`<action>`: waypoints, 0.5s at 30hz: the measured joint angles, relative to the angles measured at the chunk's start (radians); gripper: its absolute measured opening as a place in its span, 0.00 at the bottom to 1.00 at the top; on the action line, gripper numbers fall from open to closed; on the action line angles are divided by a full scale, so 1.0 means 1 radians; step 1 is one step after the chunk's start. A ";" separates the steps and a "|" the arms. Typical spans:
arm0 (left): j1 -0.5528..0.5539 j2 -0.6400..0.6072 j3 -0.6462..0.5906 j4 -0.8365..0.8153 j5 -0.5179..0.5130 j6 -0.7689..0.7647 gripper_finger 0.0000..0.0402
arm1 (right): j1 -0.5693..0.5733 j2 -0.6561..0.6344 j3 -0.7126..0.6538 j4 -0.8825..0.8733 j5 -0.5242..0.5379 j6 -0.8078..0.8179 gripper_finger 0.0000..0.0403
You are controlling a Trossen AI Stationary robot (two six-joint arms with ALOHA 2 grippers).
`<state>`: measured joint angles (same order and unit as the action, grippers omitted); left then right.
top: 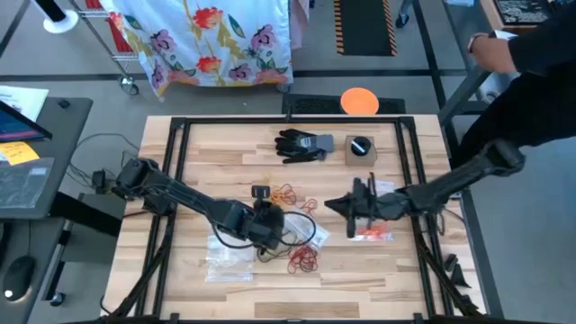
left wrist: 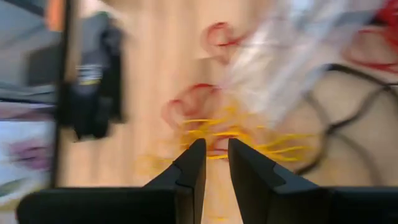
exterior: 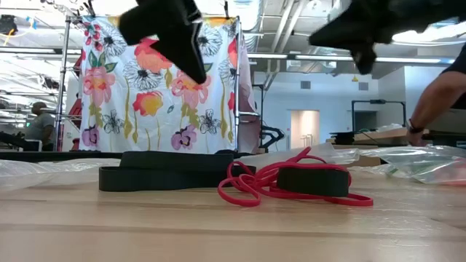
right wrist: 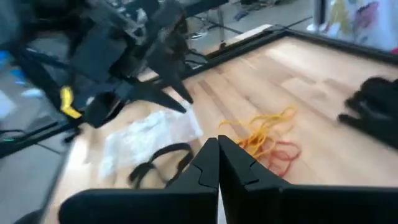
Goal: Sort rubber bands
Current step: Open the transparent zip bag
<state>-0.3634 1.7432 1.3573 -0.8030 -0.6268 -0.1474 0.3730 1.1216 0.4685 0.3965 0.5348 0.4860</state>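
High view: the left gripper (top: 267,214) hung over the table (top: 216,153) centre, just beside loose orange and red rubber bands (top: 290,193); more red bands (top: 303,261) lay nearer the front edge. The right gripper (top: 351,205) was to their right, above a clear bag (top: 371,234). A black glove (top: 304,144) lay farther back.
Low view: red bands (exterior: 251,183) lay on the wood, both arms raised.
Left wrist view: fingers (left wrist: 194,168) narrowly apart, holding nothing, above yellow-orange bands (left wrist: 230,134).
Right wrist view: fingers (right wrist: 208,163) pressed together, empty; bands (right wrist: 267,140) beyond.

Rubber bands (top: 290,193) midtable, glove (top: 304,144) behind
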 joint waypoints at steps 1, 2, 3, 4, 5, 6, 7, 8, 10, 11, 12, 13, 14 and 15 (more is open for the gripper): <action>0.000 -0.012 -0.032 0.039 0.026 -0.002 0.16 | 0.004 -0.018 -0.024 -0.005 -0.030 0.024 0.00; 0.000 -0.027 -0.070 0.097 0.048 -0.010 0.16 | 0.005 -0.028 -0.044 -0.005 -0.060 0.046 0.00; 0.002 -0.042 -0.114 0.179 0.072 -0.020 0.16 | 0.005 -0.029 -0.062 -0.005 -0.088 0.073 0.00; 0.006 -0.054 -0.162 0.295 0.116 -0.024 0.16 | 0.005 -0.024 -0.081 -0.009 -0.101 0.098 0.00; 0.010 -0.064 -0.214 0.442 0.189 -0.021 0.16 | 0.005 -0.012 -0.092 -0.018 -0.111 0.125 0.00; 0.013 -0.066 -0.265 0.586 0.289 0.001 0.16 | 0.004 0.002 -0.095 -0.028 -0.117 0.144 0.01; 0.015 -0.060 -0.311 0.711 0.388 0.040 0.16 | 0.004 0.015 -0.097 -0.042 -0.119 0.158 0.02; 0.015 -0.044 -0.351 0.830 0.477 0.099 0.16 | 0.004 0.029 -0.097 -0.045 -0.119 0.167 0.03; 0.011 -0.004 -0.393 0.992 0.586 0.213 0.16 | -0.006 0.044 -0.097 -0.039 -0.123 0.169 0.05; 0.006 0.015 -0.396 1.018 0.594 0.251 0.16 | -0.014 0.046 -0.097 -0.034 -0.127 0.169 0.06; 0.004 0.031 -0.390 1.024 0.573 0.276 0.16 | -0.022 0.045 -0.097 -0.021 -0.133 0.169 0.07; 0.004 0.046 -0.380 1.017 0.532 0.292 0.16 | -0.029 0.042 -0.096 -0.013 -0.147 0.169 0.08; 0.008 0.064 -0.366 0.998 0.481 0.306 0.16 | -0.033 0.040 -0.096 -0.009 -0.147 0.169 0.09; 0.013 0.079 -0.353 0.981 0.433 0.320 0.16 | -0.037 0.036 -0.096 -0.007 -0.147 0.168 0.09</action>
<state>-0.3507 1.8223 1.0044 0.1776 -0.1935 0.1724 0.3356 1.1580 0.3725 0.3893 0.3876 0.6539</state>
